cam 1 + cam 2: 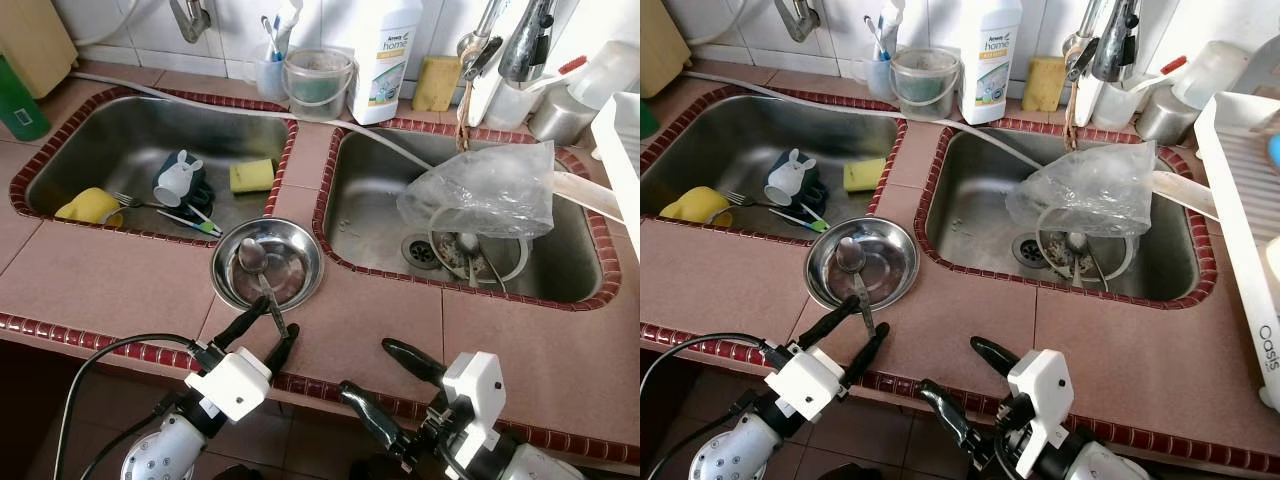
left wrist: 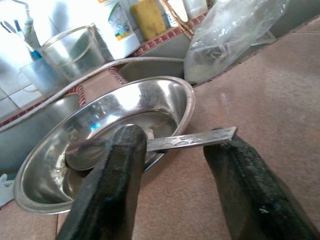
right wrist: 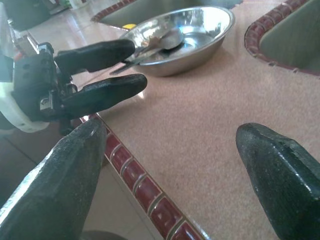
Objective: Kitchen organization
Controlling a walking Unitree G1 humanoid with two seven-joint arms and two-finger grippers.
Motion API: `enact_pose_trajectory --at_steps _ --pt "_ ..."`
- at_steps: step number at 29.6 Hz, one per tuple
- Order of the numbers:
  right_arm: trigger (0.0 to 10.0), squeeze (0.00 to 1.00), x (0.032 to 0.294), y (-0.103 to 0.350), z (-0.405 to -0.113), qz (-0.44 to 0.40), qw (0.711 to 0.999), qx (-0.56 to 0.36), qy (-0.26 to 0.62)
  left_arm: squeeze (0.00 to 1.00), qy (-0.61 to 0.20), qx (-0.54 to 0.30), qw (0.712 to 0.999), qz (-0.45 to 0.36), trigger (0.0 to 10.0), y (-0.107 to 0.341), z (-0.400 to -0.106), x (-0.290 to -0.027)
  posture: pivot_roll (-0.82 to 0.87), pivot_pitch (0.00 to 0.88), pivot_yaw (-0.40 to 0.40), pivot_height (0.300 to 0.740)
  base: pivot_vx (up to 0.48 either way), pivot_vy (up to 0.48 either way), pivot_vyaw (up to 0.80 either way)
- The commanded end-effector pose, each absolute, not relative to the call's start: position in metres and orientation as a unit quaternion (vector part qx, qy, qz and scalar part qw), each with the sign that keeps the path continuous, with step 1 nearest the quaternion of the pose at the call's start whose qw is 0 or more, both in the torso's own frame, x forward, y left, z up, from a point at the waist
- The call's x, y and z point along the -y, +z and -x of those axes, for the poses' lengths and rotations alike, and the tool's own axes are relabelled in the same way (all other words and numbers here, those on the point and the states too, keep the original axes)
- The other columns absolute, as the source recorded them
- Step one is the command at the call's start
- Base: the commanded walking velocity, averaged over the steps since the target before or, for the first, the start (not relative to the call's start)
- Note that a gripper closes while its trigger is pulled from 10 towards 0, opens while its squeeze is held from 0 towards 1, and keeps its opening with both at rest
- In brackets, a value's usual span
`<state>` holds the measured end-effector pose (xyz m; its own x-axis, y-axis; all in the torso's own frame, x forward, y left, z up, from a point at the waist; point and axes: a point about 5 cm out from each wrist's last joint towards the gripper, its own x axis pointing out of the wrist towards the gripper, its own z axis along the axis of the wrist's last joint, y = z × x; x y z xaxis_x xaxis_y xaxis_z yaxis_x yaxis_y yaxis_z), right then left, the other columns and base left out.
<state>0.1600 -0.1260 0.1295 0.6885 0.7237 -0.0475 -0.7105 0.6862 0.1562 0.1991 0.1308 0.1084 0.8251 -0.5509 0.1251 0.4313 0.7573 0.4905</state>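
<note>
A round steel bowl [image 1: 285, 275] stands on the tiled counter between the two sinks. In it lies a metal spoon [image 1: 252, 256], its handle [image 2: 195, 139] reaching over the rim toward me. My left gripper [image 1: 276, 322] is open at the counter's front edge, one finger on each side of the handle's end without closing on it. My right gripper [image 1: 368, 368] is open to the right of it, low over the counter's front edge [image 3: 150, 200], with nothing between its fingers.
The left sink [image 1: 120, 130] holds a yellow cup [image 1: 88, 206], a white mug [image 1: 177, 177], a yellow sponge [image 1: 251, 175] and cutlery. The right sink [image 1: 370, 180] holds a plastic bag [image 1: 485, 190] over dishes. Bottles and tubs line the back wall; a white dish rack [image 1: 1240, 190] stands at the right.
</note>
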Motion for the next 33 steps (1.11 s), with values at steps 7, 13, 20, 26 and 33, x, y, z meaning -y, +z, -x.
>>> enact_pose_trajectory --at_steps 7,13,20,26,33 --pt "10.0 0.0 0.1206 0.1415 -0.1557 -0.074 0.906 -0.035 0.414 0.0 -0.256 0.143 0.93 -0.222 0.0 0.1142 -0.2035 -0.1322 -0.19 0.21 -0.013 0.711 0.0 0.0 0.0" --pt "10.0 0.0 0.1213 0.14 -0.1562 -0.072 0.906 -0.039 0.415 0.0 -0.258 0.145 0.929 -0.221 0.0 0.1142 -0.204 -0.132 -0.18 0.208 -0.014 0.711 0.0 0.0 0.0" --pt "10.0 0.0 0.1221 0.138 -0.1558 -0.072 0.907 -0.044 0.414 0.0 -0.257 0.144 0.93 -0.219 0.0 0.1142 -0.2033 -0.1319 -0.18 0.208 -0.016 0.711 0.0 0.0 0.0" --pt "10.0 0.0 0.1215 0.1365 -0.1568 -0.072 0.907 -0.044 0.413 0.0 -0.252 0.147 0.932 -0.213 0.0 0.1161 -0.2044 -0.1302 -0.18 0.203 -0.014 0.711 0.0 0.0 0.0" --pt "10.0 0.0 0.1206 0.1344 -0.1579 -0.074 0.908 -0.044 0.41 0.0 -0.223 0.144 0.947 -0.184 0.0 0.1205 -0.2096 -0.1338 -0.18 0.187 -0.012 0.711 0.0 0.0 0.0"
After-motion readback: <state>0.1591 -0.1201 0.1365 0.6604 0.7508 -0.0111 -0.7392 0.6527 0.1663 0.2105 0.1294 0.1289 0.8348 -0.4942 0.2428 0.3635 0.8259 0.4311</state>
